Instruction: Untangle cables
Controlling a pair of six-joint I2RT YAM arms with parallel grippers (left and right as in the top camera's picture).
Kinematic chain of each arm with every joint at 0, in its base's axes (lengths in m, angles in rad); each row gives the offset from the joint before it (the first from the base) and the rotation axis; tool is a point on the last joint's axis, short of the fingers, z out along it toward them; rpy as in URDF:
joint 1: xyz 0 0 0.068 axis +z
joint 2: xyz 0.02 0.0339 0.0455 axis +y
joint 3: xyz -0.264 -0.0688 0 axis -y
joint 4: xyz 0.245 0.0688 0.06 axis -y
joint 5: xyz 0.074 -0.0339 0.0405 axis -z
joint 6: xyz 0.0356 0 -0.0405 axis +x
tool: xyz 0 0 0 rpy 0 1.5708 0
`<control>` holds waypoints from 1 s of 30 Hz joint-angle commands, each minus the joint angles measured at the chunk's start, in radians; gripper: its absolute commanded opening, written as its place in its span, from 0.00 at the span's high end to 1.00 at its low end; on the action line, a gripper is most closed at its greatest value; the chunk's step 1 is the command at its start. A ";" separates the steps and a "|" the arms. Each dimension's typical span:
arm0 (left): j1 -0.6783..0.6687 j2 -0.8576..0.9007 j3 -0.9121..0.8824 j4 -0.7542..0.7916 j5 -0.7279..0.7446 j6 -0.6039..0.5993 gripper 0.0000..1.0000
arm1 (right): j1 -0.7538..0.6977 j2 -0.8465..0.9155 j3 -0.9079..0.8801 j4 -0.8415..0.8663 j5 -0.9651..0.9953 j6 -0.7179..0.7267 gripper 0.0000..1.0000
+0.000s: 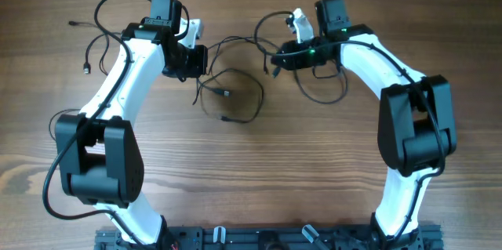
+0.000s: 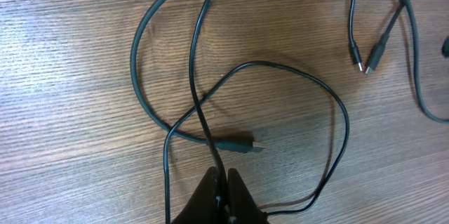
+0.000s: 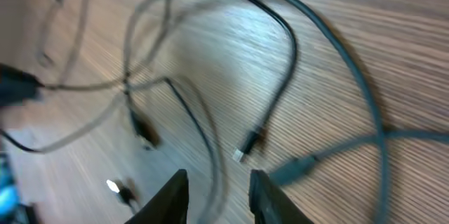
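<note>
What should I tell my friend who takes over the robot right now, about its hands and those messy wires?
Left gripper: shut on one thin cable, low over the table.
Right gripper: open and holding nothing, hanging just above some cords; that view is blurred.
The other cables: looped and crossing each other on the wood between the two arms, with more loops beside the right arm.
Done: one cord is gripped.
Left: the loops cross each other, so they aren't separated yet. The cords probably need pulling apart one at a time.
</note>
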 commanded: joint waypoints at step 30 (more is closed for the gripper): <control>0.003 -0.789 -0.009 0.727 -0.620 -0.057 0.94 | 0.063 0.212 0.016 0.107 0.546 0.495 0.96</control>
